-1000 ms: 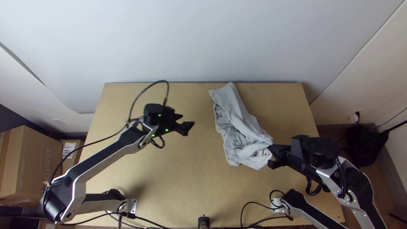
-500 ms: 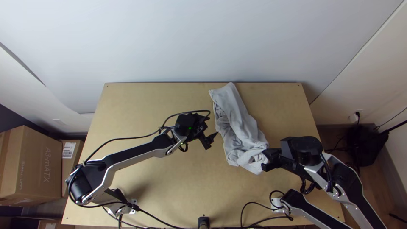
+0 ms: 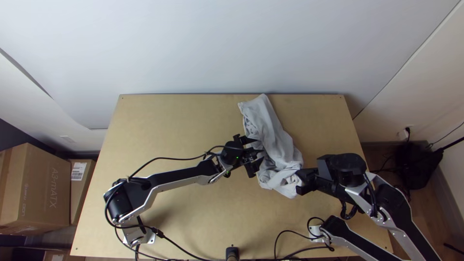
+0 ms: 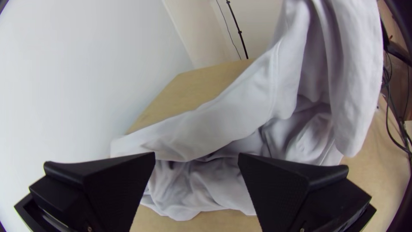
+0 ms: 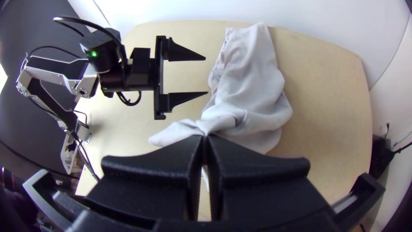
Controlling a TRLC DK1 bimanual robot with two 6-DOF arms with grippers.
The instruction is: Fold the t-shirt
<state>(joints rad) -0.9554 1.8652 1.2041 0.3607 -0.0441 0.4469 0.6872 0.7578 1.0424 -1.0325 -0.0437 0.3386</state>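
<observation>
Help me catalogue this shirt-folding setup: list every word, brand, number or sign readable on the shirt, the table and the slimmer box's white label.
Shirt: none on the cloth that shows.
Table: none that I can make out.
White label on the slimmer box: printed, but too small to read.

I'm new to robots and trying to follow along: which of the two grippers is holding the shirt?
The right gripper: it is shut on a gathered, raised part of the shirt. The left gripper is open, gripping nothing.
</observation>
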